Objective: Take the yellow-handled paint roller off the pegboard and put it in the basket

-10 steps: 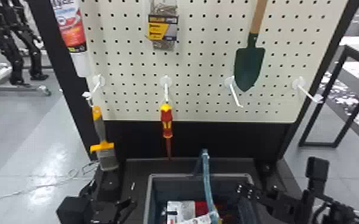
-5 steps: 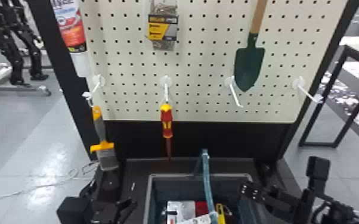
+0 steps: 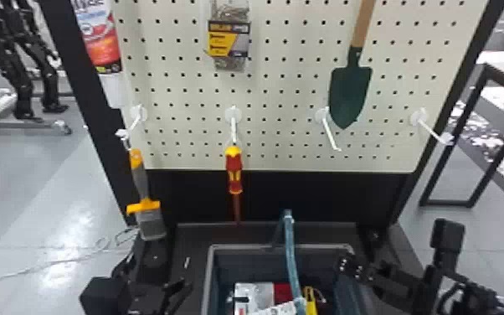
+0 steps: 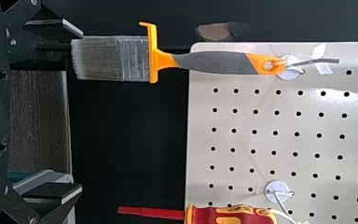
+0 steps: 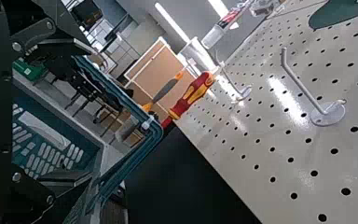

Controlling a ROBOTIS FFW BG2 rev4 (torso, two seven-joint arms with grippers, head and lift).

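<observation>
Inside the basket [image 3: 245, 247] the roller [image 3: 310, 300] was apparently lodged! To its right the right gripper [image 5: 91, 113] was spread wide, empty, presumably for release; to its left, the left gripper [image 4: 81, 112] was held wide, empty.

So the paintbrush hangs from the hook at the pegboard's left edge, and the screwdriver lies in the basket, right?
Not the screwdriver: the head view shows it hanging from the hook next to the paintbrush's, not lying in the basket. The paintbrush does hang at the left edge of the pegboard.
</observation>
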